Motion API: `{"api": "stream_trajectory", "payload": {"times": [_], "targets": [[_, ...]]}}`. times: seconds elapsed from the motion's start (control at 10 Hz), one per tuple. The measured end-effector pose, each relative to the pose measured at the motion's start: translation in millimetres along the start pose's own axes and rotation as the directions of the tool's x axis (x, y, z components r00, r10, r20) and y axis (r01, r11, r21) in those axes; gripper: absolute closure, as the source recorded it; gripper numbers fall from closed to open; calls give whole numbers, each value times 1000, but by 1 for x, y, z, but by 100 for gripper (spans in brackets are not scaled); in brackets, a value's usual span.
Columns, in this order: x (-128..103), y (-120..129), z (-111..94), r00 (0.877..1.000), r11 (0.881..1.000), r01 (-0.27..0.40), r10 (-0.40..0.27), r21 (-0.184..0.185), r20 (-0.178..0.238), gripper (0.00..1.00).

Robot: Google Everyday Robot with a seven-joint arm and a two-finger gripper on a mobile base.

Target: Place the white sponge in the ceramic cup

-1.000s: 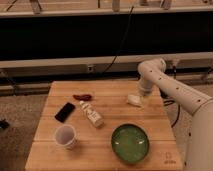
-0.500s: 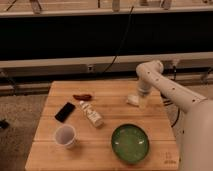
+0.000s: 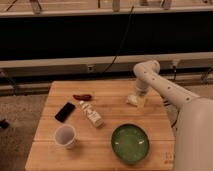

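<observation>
The end effector (image 3: 140, 98) is hovering, fingers apart, just beside the white sponge (image 3: 133, 100), which is lying near the tabletop's (image 3: 115, 107) far right edge. An off-centre pinch risks nudging the sponge off. The ceramic cup (image 3: 65, 136) is sitting well apart, in front of the white bottle (image 3: 91, 114).

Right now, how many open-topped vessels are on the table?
2: the ceramic cup at the front left, the green bowl front centre-right. The gripper is at the white sponge, far right. None seems hidden.
</observation>
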State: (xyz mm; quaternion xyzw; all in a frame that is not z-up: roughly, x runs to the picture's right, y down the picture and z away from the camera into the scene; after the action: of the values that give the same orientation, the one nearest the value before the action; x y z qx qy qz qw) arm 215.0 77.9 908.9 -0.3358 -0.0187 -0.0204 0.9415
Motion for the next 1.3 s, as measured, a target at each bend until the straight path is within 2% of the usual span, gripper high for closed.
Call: {"api": "stream_trajectory", "payload": {"times": [1.3], "targets": [[-3, -4, 13, 999, 998, 54, -54, -14, -9, 20]]}}
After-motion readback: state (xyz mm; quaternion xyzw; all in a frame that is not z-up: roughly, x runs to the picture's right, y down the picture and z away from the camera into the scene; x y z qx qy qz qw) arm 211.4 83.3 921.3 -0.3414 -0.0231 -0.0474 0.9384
